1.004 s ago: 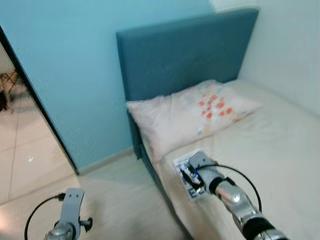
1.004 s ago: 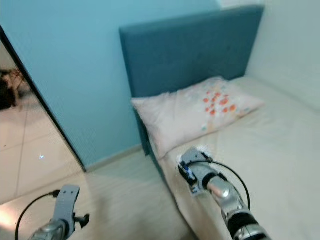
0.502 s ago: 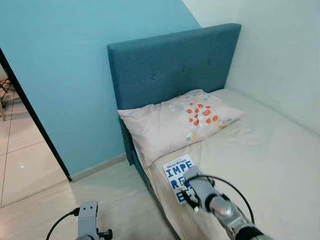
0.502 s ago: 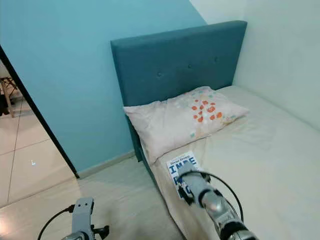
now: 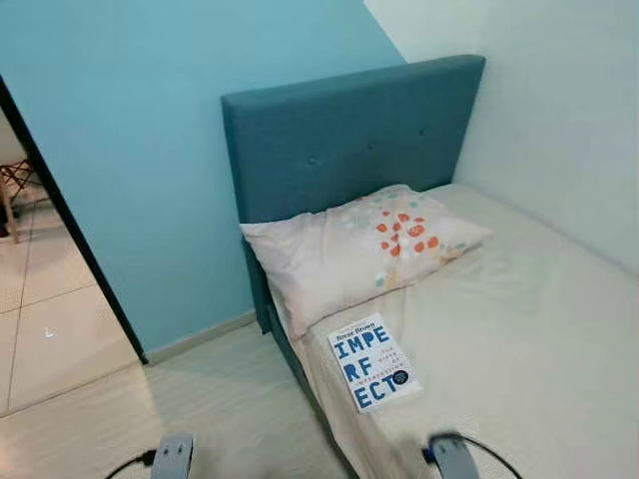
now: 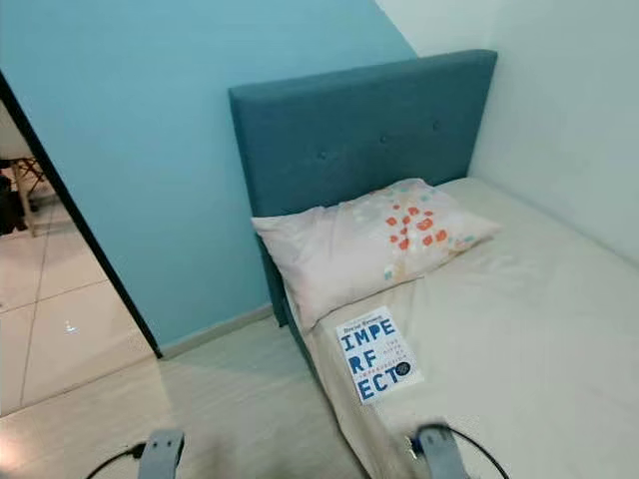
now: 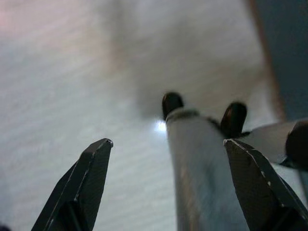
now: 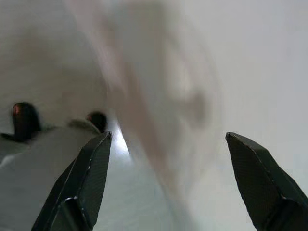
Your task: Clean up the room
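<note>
While both jaws gape low, book [image 5: 373, 361] lies on bed [image 5: 519, 329].

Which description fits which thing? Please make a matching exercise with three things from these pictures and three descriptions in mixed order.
Things:
1. book
2. pillow
3. headboard

Descriptions:
A. upright against the blue wall
B. flat on the sheet near the bed's edge
C. white, with orange spots, at the head of the bed

Pairs: 1-B, 2-C, 3-A

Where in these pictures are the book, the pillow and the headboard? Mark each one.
book [image 5: 372, 361]: left eye view, middle of its cover.
pillow [image 5: 349, 249]: left eye view, middle of its top face.
headboard [image 6: 354, 135]: right eye view, middle of its front panel.
</note>
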`<state>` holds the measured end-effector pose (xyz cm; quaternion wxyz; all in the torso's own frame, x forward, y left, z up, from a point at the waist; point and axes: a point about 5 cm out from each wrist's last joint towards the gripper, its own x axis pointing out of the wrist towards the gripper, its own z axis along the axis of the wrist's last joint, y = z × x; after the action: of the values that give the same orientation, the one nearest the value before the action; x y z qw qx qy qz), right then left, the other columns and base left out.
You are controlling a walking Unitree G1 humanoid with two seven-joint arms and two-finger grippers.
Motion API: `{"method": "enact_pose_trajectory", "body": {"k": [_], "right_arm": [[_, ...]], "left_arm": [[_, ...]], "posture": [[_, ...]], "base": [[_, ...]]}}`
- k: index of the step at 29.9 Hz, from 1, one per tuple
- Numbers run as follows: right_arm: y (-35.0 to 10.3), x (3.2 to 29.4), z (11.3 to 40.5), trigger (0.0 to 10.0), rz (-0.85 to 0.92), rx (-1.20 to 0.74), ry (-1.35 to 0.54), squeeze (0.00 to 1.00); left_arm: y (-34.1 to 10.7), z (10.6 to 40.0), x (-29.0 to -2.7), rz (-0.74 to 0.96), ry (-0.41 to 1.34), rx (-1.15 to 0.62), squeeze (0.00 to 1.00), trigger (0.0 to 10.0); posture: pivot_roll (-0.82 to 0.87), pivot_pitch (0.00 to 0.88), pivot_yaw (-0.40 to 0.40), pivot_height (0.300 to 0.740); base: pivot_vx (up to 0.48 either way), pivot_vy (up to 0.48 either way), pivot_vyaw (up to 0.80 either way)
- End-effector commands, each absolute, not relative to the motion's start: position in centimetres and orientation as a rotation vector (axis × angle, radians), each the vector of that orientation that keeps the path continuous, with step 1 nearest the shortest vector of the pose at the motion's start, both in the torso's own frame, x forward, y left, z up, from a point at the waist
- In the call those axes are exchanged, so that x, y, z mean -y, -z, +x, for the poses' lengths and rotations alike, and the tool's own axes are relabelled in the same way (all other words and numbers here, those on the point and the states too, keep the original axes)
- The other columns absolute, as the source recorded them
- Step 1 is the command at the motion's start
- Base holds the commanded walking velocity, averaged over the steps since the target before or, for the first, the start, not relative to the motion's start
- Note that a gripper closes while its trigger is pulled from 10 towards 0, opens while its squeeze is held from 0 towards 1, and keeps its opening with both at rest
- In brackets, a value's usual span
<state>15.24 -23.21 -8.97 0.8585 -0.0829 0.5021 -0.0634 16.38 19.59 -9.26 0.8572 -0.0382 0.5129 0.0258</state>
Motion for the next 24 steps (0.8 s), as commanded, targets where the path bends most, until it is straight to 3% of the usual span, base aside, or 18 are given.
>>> {"method": "enact_pose_trajectory", "body": {"k": [1,5,22,24], "right_arm": [[8.9,23.4,15.4,10.0,-0.147,-1.054,0.178,0.0],[9.6,23.9,13.3,10.0,-0.164,-1.133,0.208,0.0],[9.8,24.3,12.3,10.0,-0.203,-1.184,0.198,0.0],[9.9,24.3,12.2,10.0,-0.203,-1.189,0.197,0.0]], "left_arm": [[9.2,16.4,-20.2,-0.059,-0.063,-1.086,0.0,10.0],[9.4,15.9,-20.1,-0.037,-0.044,-1.106,0.0,10.0],[9.6,15.6,-19.6,0.01,0.023,-1.12,0.0,10.0],[9.6,15.6,-19.7,0.012,0.023,-1.121,0.0,10.0]], "posture": [[0.01,0.0,-0.007,0.74],[0.01,0.0,-0.007,0.74],[0.0,0.0,0.007,0.74],[0.0,0.0,0.008,0.74]], "base": [[0.0,0.0,0.0],[-0.292,0.0,0.0],[-0.48,0.0,0.0],[0.0,0.0,0.0]]}}
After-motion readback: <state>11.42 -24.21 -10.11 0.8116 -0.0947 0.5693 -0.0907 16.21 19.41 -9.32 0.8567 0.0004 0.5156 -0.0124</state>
